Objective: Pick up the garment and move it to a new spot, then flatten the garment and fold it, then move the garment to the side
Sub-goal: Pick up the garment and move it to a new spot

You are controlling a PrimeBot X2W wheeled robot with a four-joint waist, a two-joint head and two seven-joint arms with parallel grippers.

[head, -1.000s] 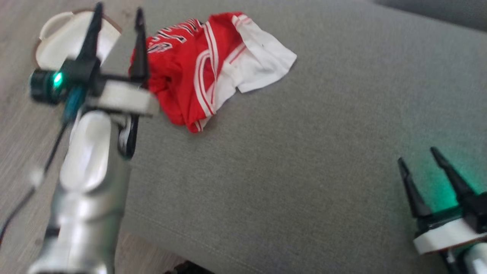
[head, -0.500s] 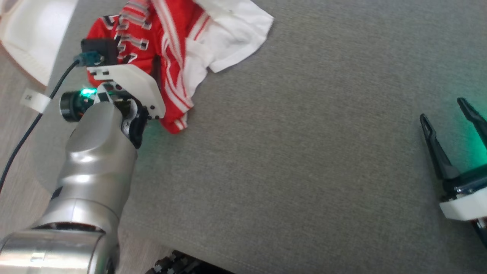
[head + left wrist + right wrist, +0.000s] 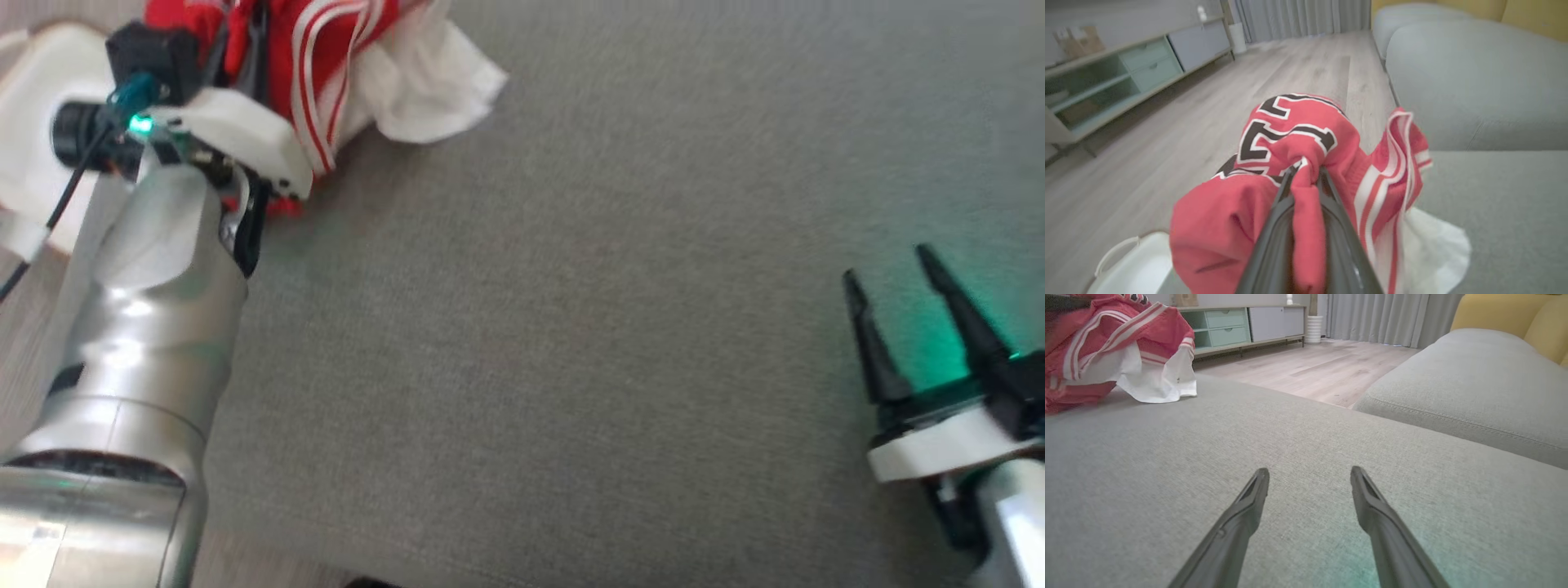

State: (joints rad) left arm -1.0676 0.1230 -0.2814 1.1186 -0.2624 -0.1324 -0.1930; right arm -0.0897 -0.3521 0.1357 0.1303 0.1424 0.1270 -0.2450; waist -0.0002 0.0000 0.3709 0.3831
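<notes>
Already bunched up half a second ago, when it lay under the arm, the red-and-white garment [image 3: 326, 49] now sits gathered in the left tool [image 3: 1305, 175] at the far left edge of the grey sofa cushion [image 3: 571, 327]; the head camera has also shifted between the two moments. In the left wrist view, the two dark fingers are pinched together on a fold of red cloth just below black-and-white lettering, with a white basket [image 3: 1139, 261] on the wooden floor [image 3: 1208, 122] beneath. From the head view those fingertips are buried in the fabric and the grip cannot be read. The right wrist view adds that the garment's white hem touches the cushion. Well apart from the garment, the right tool [image 3: 887, 265] hovers at the cushion's right side, fingers spread and holding nothing, a green glow on the fabric beside it.
</notes>
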